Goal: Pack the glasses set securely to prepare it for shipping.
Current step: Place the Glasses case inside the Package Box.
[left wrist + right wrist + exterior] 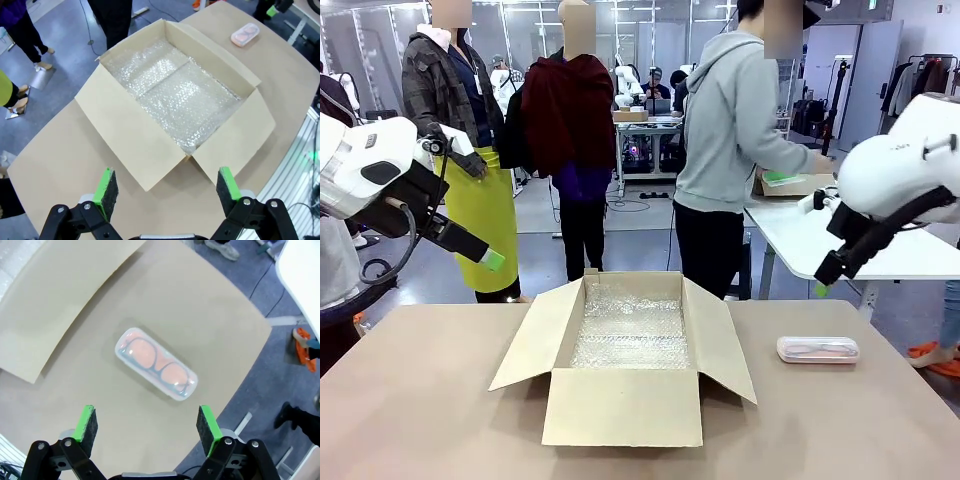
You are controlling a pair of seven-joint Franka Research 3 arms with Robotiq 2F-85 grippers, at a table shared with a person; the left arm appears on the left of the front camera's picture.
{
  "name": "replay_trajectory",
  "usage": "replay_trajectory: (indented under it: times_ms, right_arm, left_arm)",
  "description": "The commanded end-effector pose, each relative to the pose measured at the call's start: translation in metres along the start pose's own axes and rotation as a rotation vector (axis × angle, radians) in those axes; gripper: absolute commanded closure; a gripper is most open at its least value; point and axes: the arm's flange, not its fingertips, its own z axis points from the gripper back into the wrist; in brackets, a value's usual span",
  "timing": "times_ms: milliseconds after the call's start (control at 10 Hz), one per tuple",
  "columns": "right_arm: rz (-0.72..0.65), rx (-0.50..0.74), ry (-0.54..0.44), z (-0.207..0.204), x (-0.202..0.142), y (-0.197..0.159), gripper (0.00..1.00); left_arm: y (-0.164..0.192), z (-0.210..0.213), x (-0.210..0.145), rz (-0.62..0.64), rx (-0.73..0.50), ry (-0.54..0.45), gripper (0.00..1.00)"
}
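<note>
The left arm reaches in from the left side and is held high above the table edge, its left gripper pointing down and inward. In its wrist view the green pads stand wide apart with nothing between them. The right arm hangs over the right side of the tan table. The right gripper tips downward, its jaws spread fully and empty, and it hovers well above the pale pink, oblong, round-cornered glasses case. The case lies flat on the bare tabletop to the right of the box, and a pair of glasses shows through its lid. The large brown cardboard box sits in the middle of the table with its flaps folded outward, and clear bubble wrap lines its floor. Its right flap lies between the case and the box's interior, near the case but apart from it. Across the table a person in a grey hooded top is turned toward a white side table. On that table a green flat item rests on a small carton by the person's hand, too small to identify.
</note>
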Motion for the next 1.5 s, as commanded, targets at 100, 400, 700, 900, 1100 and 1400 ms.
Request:
replay_trajectory:
  times_ms: [100, 400, 700, 900, 1100, 1400]
  right_arm:
    - [0.081, 0.007, 0.065, -0.006, 0.022, -0.016, 0.00]
    - [0.675, -0.027, 0.109, -0.024, 0.024, -0.021, 0.00]
    - [0.898, 0.064, 0.169, -0.033, 0.022, -0.023, 0.00]
    - [0.895, 0.157, 0.157, -0.036, 0.021, -0.027, 0.00]
    - [0.890, 0.082, 0.167, -0.038, 0.018, -0.015, 0.00]
    - [0.937, 0.127, 0.146, -0.056, 0.016, -0.021, 0.00]
  left_arm:
    - [0.001, 0.001, 0.000, -0.009, 0.003, -0.005, 0.00]
    - [0.001, 0.001, 0.000, -0.009, 0.003, -0.005, 0.00]
    - [0.001, 0.001, 0.000, -0.009, 0.003, -0.005, 0.00]
    - [0.001, 0.001, 0.000, -0.009, 0.003, -0.005, 0.00]
    - [0.001, 0.001, 0.000, -0.009, 0.003, -0.005, 0.00]
    - [0.001, 0.001, 0.000, -0.009, 0.003, -0.005, 0.00]
